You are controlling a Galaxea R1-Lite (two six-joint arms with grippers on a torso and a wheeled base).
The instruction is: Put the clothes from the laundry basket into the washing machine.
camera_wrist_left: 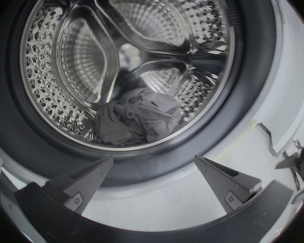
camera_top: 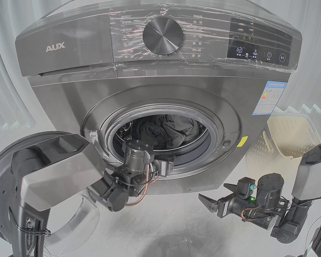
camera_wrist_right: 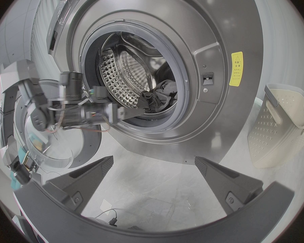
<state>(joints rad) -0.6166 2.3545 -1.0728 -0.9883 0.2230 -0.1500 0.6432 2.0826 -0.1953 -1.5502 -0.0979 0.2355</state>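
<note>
Dark grey clothes lie bunched in the drum of the washing machine, whose round door is swung open to the left. My left gripper is open and holds nothing; it sits at the lower rim of the drum opening, facing the clothes. The right wrist view shows the left gripper just short of the dark clothes. My right gripper is open with nothing in it, well above the floor to the machine's front right. The cream laundry basket stands beside the machine.
The perforated basket stands on the floor at the machine's right side, and no clothes show in it. The open door fills the space on the left. Bare grey floor lies in front of the machine.
</note>
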